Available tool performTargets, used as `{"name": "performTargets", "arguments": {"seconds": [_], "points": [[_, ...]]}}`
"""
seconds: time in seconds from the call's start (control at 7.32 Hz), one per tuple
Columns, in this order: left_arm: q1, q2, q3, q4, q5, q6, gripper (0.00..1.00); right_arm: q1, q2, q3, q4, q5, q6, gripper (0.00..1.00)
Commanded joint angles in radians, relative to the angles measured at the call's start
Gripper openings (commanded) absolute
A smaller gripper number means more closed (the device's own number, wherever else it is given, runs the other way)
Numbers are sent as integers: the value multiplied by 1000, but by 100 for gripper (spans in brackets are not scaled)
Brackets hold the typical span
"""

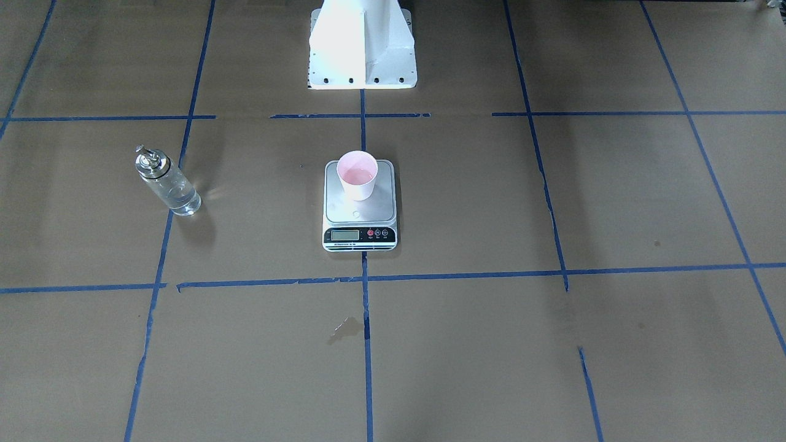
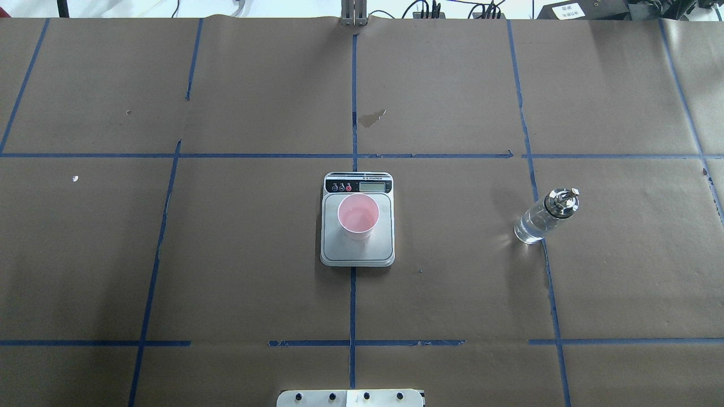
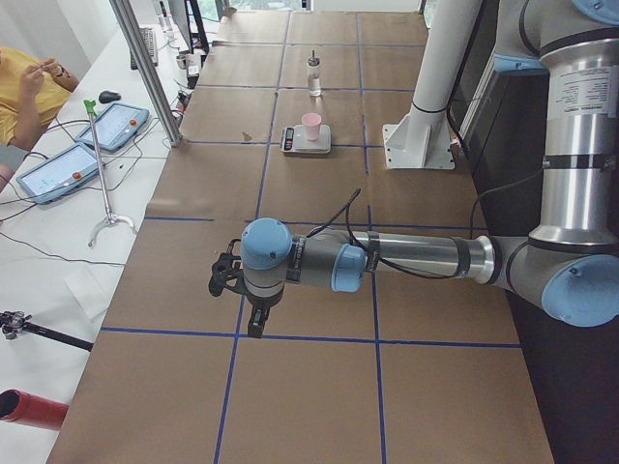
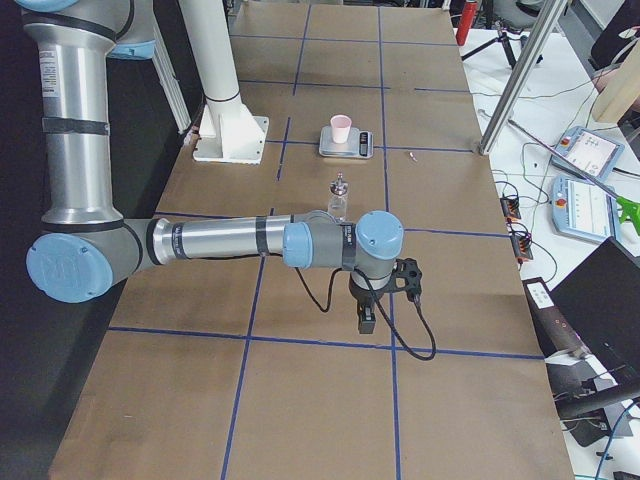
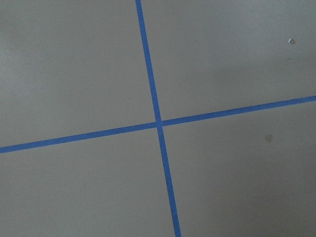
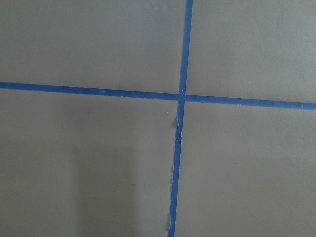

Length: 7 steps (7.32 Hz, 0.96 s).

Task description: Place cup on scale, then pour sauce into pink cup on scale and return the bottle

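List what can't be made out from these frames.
Display on the scale: too small to read in the front-facing and overhead views.
Contents of the cup: a clear liquid would barely show against the pink inside, so I cannot tell if any is there.
Left gripper and right gripper: outside the overhead and front-facing frames and seen only in the side views. Open or shut cannot be told. Wrist views show only paper and blue tape.

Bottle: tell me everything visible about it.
The bottle is small, clear glass, cylindrical, with a shiny metal pourer cap on a black collar. Clear liquid shows inside. It stands upright on the brown paper at a blue tape line, on the robot's right, apart from the scale. Nothing else touches it.
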Motion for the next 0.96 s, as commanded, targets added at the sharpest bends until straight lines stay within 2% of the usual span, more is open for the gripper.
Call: {"name": "performTargets", "arguments": {"seconds": [0.0, 0.14, 0.27, 0.68, 0.82], "points": [[1, -6, 12, 13, 86, -42, 100, -2, -14, 10, 0, 1, -6, 100], [9, -17, 23, 13, 155, -48, 100, -3, -12, 2, 2, -3, -14, 100], [21, -58, 33, 28, 170, -49, 100, -3, -11, -4, 0, -2, -6, 100], [23, -31, 29, 1, 167, -41, 100, -3, -6, 7, 2, 0, -8, 100], [25, -19, 40, -79, 165, -42, 100, -3, -6, 7, 2, 0, -8, 100]]}}
